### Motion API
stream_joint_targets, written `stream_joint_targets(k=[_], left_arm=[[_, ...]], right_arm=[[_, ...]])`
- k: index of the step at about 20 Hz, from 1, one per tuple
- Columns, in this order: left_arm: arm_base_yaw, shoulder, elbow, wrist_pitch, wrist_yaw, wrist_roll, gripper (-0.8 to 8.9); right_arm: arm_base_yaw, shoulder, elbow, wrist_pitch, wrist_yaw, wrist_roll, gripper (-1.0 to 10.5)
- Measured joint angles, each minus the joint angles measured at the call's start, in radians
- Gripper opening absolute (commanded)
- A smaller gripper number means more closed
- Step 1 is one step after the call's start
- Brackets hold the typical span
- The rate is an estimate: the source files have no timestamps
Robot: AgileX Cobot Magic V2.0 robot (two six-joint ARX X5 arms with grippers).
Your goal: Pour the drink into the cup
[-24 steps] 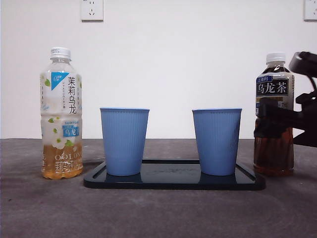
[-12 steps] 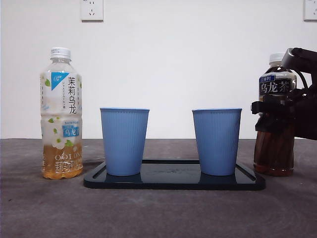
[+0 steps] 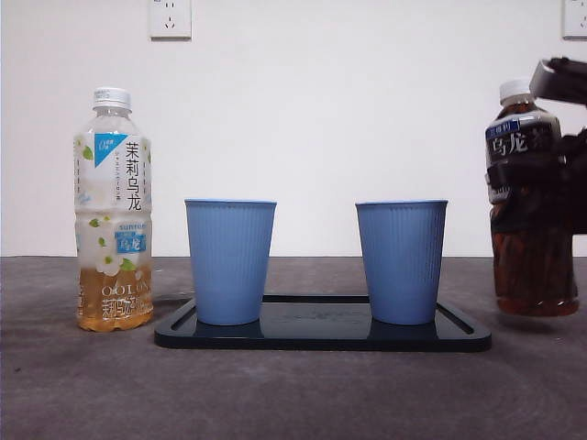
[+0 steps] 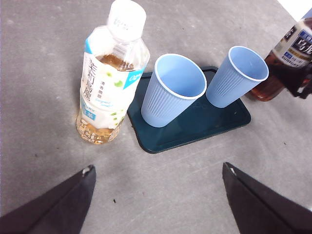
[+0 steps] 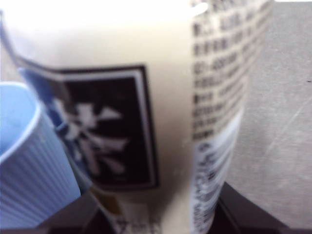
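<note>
While my right gripper (image 3: 561, 197) clamps the dark bottle (image 3: 529, 211) off the table, right of the tray (image 3: 321, 335), I count two bottles, two cups; left gripper (image 4: 158, 195) hangs spread wide.

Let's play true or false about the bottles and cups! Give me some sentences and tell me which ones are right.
1. The dark tea bottle is lifted off the table. True: the right gripper holds it in the air.
2. Both blue cups stand on the black tray. True.
3. The light tea bottle is lying on its side. False: it stands upright, left of the tray.
4. The dark tea bottle has no cap. False: its white cap is on.
5. The left gripper is holding a cup. False: it is open, apart from everything.
</note>
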Motion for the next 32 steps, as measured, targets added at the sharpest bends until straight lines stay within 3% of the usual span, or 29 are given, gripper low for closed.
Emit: stream_joint_targets(k=[4,9,13,21,27,32], left_arm=[[0.0,0.0,0.0,0.0,0.0,0.0,4.22],[-0.005,0.0,0.0,0.0,0.0,0.0,4.22],[-0.027,0.0,0.0,0.001,0.0,0.002,4.22],[-0.09,0.0,0.0,0.009,0.0,0.002,4.22],[-0.128,-0.007,0.0,0.009,0.0,0.002,4.22],[-0.148,-0.018,0.0,0.008,0.0,0.002,4.22]], right_arm=[[0.001,-0.121,0.182,-0.365,0.029,-0.113,0.5],[0.003,-0.14,0.425,-0.82,0.059,-0.294,0.5],[0.031,-0.139,0.55,-1.067,0.159,-0.438,0.5],[0.15,-0.112,0.646,-1.266,0.487,-0.722,0.4],[0.241,-0.041,0.649,-1.268,0.68,-0.875,0.2],[0.287,-0.006,0.653,-1.231,0.79,-0.972,0.2]])
